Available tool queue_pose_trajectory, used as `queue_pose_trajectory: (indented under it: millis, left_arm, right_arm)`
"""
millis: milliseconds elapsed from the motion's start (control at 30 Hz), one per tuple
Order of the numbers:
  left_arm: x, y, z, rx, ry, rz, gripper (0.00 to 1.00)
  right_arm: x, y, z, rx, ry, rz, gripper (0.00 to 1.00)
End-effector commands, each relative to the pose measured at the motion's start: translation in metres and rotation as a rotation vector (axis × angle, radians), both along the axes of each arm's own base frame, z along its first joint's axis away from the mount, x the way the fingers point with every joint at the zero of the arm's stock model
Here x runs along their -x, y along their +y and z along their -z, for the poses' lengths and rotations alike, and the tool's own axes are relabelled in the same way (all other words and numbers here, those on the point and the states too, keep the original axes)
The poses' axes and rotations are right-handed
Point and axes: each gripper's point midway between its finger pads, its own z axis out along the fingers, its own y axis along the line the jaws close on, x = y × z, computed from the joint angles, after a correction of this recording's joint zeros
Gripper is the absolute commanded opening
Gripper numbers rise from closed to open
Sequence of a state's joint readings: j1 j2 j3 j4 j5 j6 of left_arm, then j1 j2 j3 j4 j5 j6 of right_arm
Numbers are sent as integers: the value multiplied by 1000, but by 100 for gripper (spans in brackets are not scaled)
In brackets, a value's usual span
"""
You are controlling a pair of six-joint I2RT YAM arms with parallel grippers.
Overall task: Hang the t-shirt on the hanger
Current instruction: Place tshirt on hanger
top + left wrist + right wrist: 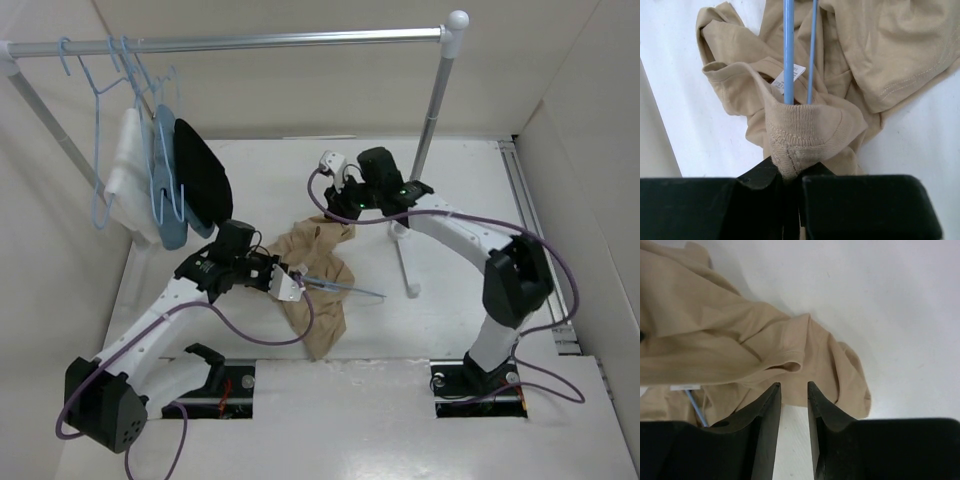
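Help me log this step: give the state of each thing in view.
t-shirt, crumpled on table, not hung.
hanger, wires run into the t-shirt's neck opening.
left gripper, shut on t-shirt collar.
right gripper, open beside t-shirt fabric.
black garment, hanging on rail.

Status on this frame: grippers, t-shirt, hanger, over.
Left gripper shut on t-shirt collar. Hanger wires run into the neck opening. Right gripper open, empty, at t-shirt edge. Racked garments well clear.
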State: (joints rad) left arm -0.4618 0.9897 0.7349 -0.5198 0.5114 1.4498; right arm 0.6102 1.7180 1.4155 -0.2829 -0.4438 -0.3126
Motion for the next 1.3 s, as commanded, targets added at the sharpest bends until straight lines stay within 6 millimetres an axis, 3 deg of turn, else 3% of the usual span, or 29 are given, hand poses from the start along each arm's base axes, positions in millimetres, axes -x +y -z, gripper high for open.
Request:
queue_pose_trajectory:
  millis: [0,100,133,200,233,400,633,867,967,1000,1033,1133,1167,1200,1267]
  left_arm:
    - [4,-3,-7,47,-6,-4,0]
    - [5,-3,-6,53,-7,-10,0]
    - [7,-2,-5,57,-2,-17,0]
    - [7,-2,-5,57,-2,-17,0]
    - [5,-3,-6,61,-10,-17,0]
    - [6,-3,-6,64,-4,-23,0]
    - [4,-2,-7,68,-2,-42,0]
    - [-2,-5,-15,103,-22,-65,0]
    - [-4,-7,-18,126,-17,-90,0]
    - [-4,-7,-18,126,-16,-90,0]
    - [-4,-7,-17,131,-7,-99,0]
    - [-9,-1,-27,162,6,-171,0]
    - [-13,2,-35,182,-2,-198,0]
    - [-17,6,-36,193,-1,-228,0]
    - [-23,17,-48,237,-10,-280,0]
  right_arm:
    - [-25,10,-9,-58,23,80,33]
    - [-32,22,14,-79,85,85,50]
    - [-35,24,28,-67,101,86,51]
    - [-37,30,37,-72,126,77,54]
    - [-37,37,36,-79,124,60,54]
    - [-43,44,66,-59,185,65,54]
    - [-41,49,76,-64,208,38,54]
    - [-30,69,82,-85,232,-48,49]
    - [-27,73,91,-89,260,-76,24]
    - [-32,68,91,-93,267,-58,15]
    - [-36,63,91,-98,274,-41,0]
    - [-50,23,92,-109,321,81,0]
    - [-55,-5,105,-94,356,152,0]
    - [-57,-20,94,-102,342,195,0]
    - [-60,-54,95,-79,331,304,0]
